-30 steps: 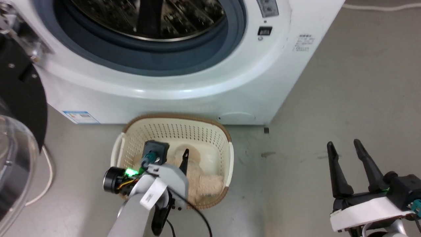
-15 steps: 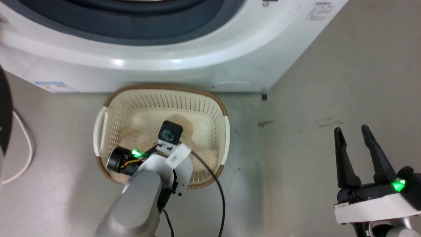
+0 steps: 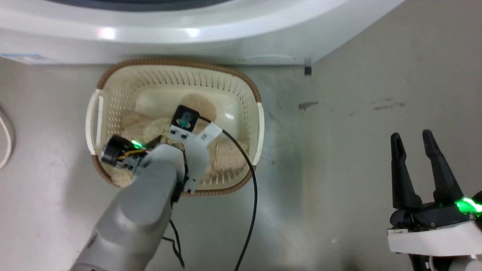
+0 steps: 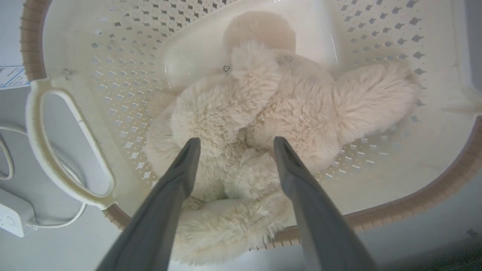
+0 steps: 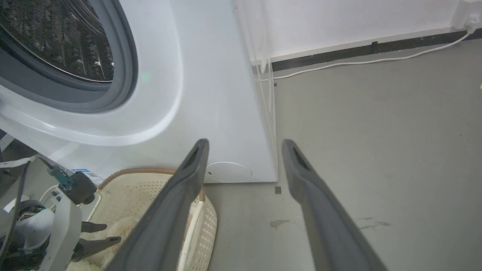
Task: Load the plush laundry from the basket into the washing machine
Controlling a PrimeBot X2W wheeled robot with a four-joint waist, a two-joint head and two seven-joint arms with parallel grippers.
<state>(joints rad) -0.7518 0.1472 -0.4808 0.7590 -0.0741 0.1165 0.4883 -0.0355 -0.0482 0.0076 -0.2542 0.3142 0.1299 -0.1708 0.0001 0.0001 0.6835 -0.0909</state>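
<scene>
The cream shaggy plush laundry (image 4: 244,113) lies in the cream perforated basket (image 4: 94,75), limbs spread toward its walls. My left gripper (image 4: 236,140) points down into the basket, open, its two fingers straddling the plush's middle just above the fur, with nothing gripped. In the head view the left wrist covers the fingers and part of the plush laundry (image 3: 226,154) in the basket (image 3: 177,62), which stands on the floor against the white washing machine (image 3: 188,41). My right gripper (image 3: 410,134) hangs open and empty over bare floor to the right. The right wrist view shows the washing machine (image 5: 211,94) with its steel drum (image 5: 56,37).
A white cable and power strip (image 4: 11,218) lie on the floor left of the basket. A black cable (image 3: 252,195) trails from my left arm. Another white cable (image 5: 357,62) runs along the wall. Grey floor (image 3: 357,150) stretches right of the basket.
The head camera has tilted down, so the washer's opening has left the top of the picture. My left wrist has turned and sunk over the basket's plush. The right gripper stays open.
</scene>
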